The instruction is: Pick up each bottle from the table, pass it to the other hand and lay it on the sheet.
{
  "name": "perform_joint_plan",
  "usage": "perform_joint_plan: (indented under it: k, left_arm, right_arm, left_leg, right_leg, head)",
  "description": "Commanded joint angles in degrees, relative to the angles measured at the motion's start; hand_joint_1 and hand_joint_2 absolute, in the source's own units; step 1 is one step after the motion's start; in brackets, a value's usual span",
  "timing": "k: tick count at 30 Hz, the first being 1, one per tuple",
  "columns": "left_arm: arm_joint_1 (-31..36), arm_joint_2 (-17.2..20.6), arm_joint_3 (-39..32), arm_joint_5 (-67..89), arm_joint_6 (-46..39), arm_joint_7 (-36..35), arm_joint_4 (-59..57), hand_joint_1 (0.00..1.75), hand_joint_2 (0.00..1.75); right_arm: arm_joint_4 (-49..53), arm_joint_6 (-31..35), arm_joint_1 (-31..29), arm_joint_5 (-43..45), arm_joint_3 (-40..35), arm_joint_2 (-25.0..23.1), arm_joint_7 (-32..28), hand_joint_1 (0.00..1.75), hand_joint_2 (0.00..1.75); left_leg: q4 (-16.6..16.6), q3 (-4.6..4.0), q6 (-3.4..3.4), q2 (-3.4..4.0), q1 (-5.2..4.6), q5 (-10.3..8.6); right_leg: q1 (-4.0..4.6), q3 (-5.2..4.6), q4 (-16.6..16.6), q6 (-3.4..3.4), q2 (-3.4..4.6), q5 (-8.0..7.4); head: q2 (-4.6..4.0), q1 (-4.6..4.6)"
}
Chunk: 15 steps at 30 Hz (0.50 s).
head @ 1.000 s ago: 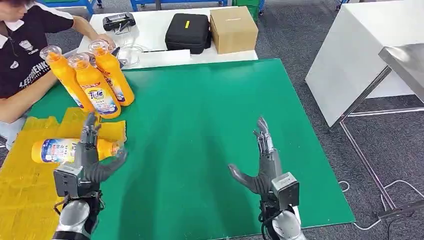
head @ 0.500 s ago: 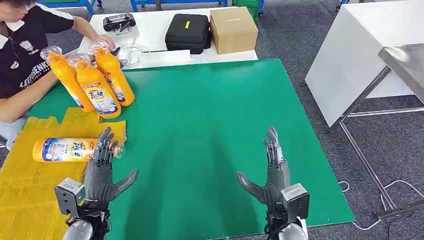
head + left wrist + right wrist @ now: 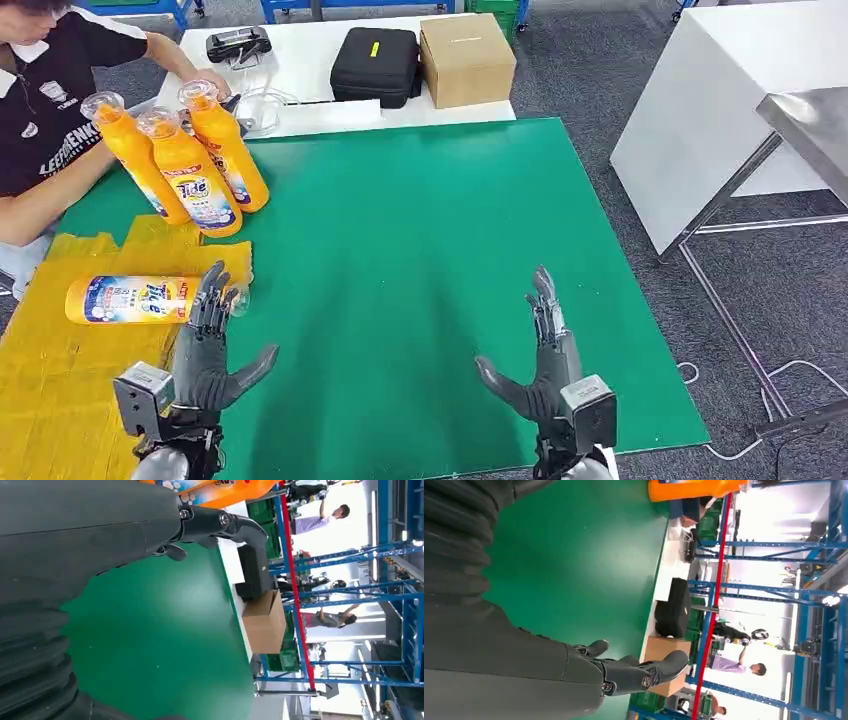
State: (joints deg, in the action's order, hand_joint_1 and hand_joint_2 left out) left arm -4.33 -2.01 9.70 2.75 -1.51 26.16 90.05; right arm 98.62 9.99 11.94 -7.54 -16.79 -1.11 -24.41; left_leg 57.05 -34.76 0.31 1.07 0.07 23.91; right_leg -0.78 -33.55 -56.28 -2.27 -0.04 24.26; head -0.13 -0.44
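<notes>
One orange Tide bottle (image 3: 135,299) lies on its side on the yellow sheet (image 3: 60,380), cap toward the green mat. Three more orange bottles (image 3: 190,170) stand upright at the mat's far left corner. My left hand (image 3: 205,345) hovers open just beside the lying bottle's cap end, fingers spread and holding nothing. My right hand (image 3: 545,350) is open over the near right part of the green mat (image 3: 400,250), palm facing inward. An orange bottle (image 3: 220,487) peeks past my left hand (image 3: 90,535) in the left wrist view. My right hand (image 3: 574,670) also appears empty in the right wrist view.
A person (image 3: 50,110) sits at the far left with a hand near the standing bottles. Behind the mat, a white table carries a black case (image 3: 375,65), a cardboard box (image 3: 465,58) and a controller (image 3: 238,43). A white cabinet (image 3: 720,100) stands to the right.
My left hand has stayed open and drawn back a little toward me, still beside the lying bottle. My right hand has also pulled back and lower. The bottle stays on the sheet.
</notes>
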Motion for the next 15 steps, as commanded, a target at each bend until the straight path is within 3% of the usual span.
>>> perform_joint_plan:
  k: [1, 15]
  left_arm:
    - [0.73, -0.31, 1.14, 0.85, -0.61, 0.13, -1.32, 0.0, 1.75]
    - [1.61, -0.12, 1.34, 1.06, -0.65, 0.09, -2.22, 0.0, 1.75]
  right_arm:
    - [-1.89, 0.27, -0.88, -0.09, 1.12, 0.61, 0.31, 0.0, 1.75]
    - [-2.46, -0.02, -1.68, 0.6, 1.81, 0.33, 0.15, 0.0, 1.75]
  left_leg:
    - [-0.01, 0.15, -0.01, -0.11, 0.03, 0.05]
    - [-0.02, 0.11, -0.02, -0.1, 0.03, 0.02]
  right_leg:
    - [0.03, 0.17, 0.05, 0.05, -0.05, 0.05]
    - [0.02, 0.13, 0.05, 0.05, -0.05, 0.02]
  head:
    - [0.0, 0.0]
    - [0.0, 0.0]
